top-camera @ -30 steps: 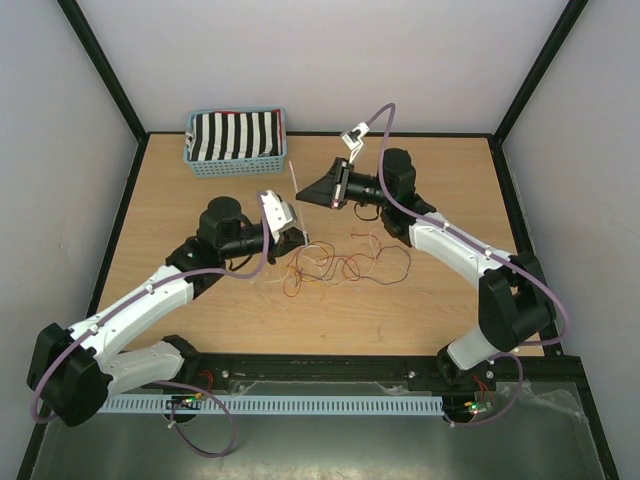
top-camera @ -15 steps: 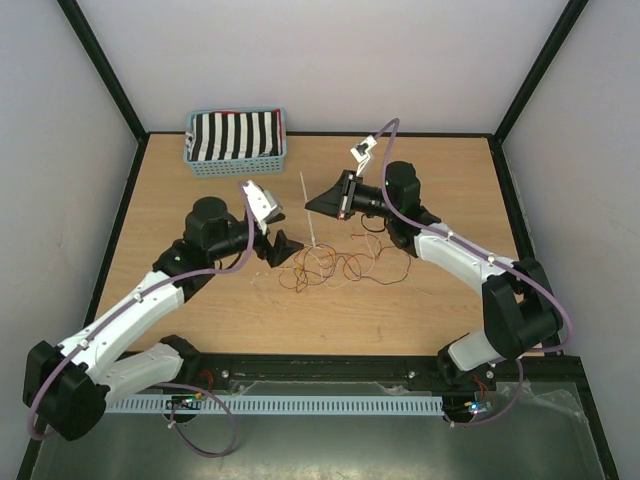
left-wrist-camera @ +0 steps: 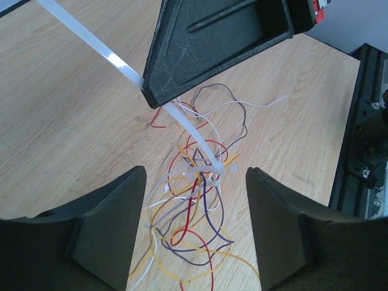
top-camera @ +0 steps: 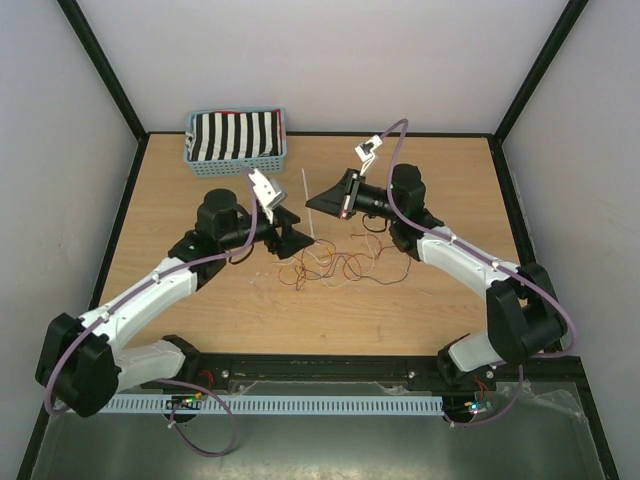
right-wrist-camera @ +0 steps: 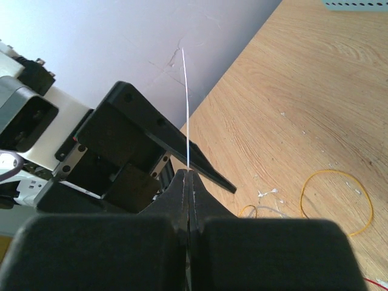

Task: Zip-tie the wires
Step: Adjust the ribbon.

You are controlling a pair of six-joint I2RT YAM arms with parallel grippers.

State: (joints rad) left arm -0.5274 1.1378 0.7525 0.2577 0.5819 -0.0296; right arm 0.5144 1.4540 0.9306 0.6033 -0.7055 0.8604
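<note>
The wires (top-camera: 340, 265) lie in a loose tangle of orange, red, black and pale strands at mid-table. A white zip tie (top-camera: 308, 205) is looped round them, its head (left-wrist-camera: 218, 170) low in the bundle and its strap (left-wrist-camera: 115, 57) rising up and away. My right gripper (top-camera: 311, 205) is shut on that strap, which stands out of its closed tips (right-wrist-camera: 189, 176). My left gripper (top-camera: 298, 236) is open just left of the bundle. In the left wrist view its fingers (left-wrist-camera: 109, 233) flank the wires (left-wrist-camera: 194, 212) without touching them, and the right gripper (left-wrist-camera: 148, 94) hangs above.
A blue basket (top-camera: 275, 160) holding a black-and-white striped cloth stands at the back left. A stray yellow wire loop (right-wrist-camera: 336, 200) lies on the wood to the right. Black frame posts and grey walls enclose the table.
My left gripper has opened, drawn back to the left, then come forward again to the bundle. The right gripper has shifted slightly right, still gripping the zip tie strap.
</note>
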